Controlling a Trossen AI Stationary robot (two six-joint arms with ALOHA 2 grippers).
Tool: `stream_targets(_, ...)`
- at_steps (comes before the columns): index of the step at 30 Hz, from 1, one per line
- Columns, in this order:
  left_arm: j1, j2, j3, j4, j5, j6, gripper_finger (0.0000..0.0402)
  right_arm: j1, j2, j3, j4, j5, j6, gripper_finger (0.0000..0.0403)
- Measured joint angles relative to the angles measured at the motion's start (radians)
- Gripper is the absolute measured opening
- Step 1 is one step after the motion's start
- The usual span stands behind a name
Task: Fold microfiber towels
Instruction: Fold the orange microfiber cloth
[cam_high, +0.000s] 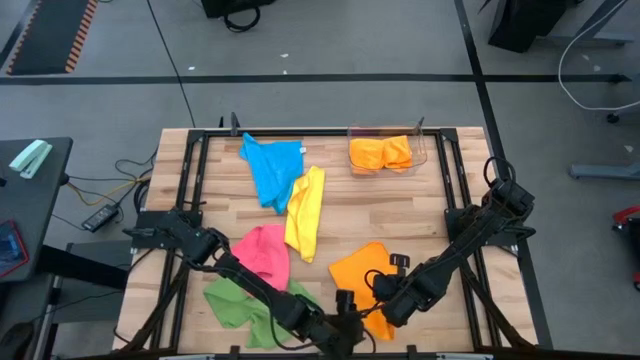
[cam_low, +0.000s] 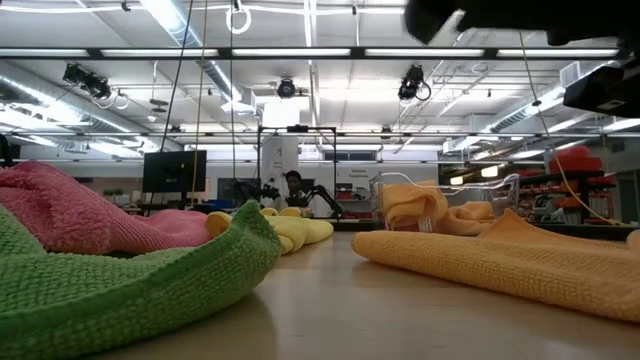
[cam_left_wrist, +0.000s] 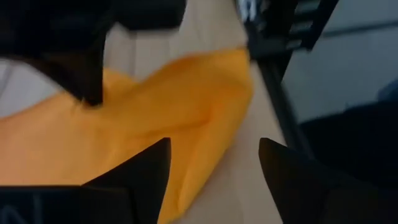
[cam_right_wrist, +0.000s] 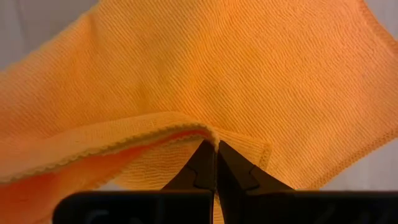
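An orange towel lies spread on the table's near right part. My right gripper is shut on its near edge. My left gripper is open beside it, its fingers standing over the orange towel's edge. I cannot see them touch it. A green towel, a pink one, a yellow one and a blue one lie crumpled on the table's left half. My right gripper pinches the orange towel's hemmed edge between its two fingertips. The edge is raised into a small ridge, with its underside showing beside the fingers. The rest of the towel lies spread on the table beyond them.
A clear plastic bin holding folded orange cloths stands at the far right, also in the low view. Black frame rails run along the table's sides. Bare wood shows between the yellow towel and the bin.
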Motion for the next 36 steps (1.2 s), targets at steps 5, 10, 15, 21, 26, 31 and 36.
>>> stream_targets(5, -0.015, 0.046, 0.001, 0.139, -0.031, 0.017, 0.0272, 0.001, 0.000, 0.000, 0.001, 0.018, -0.001, 0.0010)
stream_targets(10, -0.035, 0.097, 0.000, 0.218, -0.147, 0.029, 0.0261, 0.001, 0.000, 0.001, 0.005, 0.023, -0.007, 0.0010)
stream_targets(15, -0.048, 0.145, 0.000, 0.322, -0.213, 0.123, 0.0249, 0.000, 0.000, 0.001, 0.009, 0.027, -0.009, 0.0010)
stream_targets(21, -0.040, 0.146, 0.000, 0.331, -0.212, 0.106, 0.0243, 0.001, 0.000, 0.000, 0.009, 0.025, -0.008, 0.0010)
stream_targets(26, -0.025, 0.146, 0.000, 0.346, -0.206, 0.100, 0.0241, 0.001, 0.000, 0.000, 0.015, 0.025, -0.006, 0.0010)
stream_targets(31, -0.016, 0.146, 0.000, 0.344, -0.137, 0.100, 0.0225, 0.001, 0.000, 0.000, 0.015, 0.026, -0.001, 0.0010)
stream_targets(36, -0.011, 0.146, 0.000, 0.341, 0.020, 0.121, 0.0196, 0.001, 0.000, 0.001, 0.015, 0.026, -0.001, 0.0010)
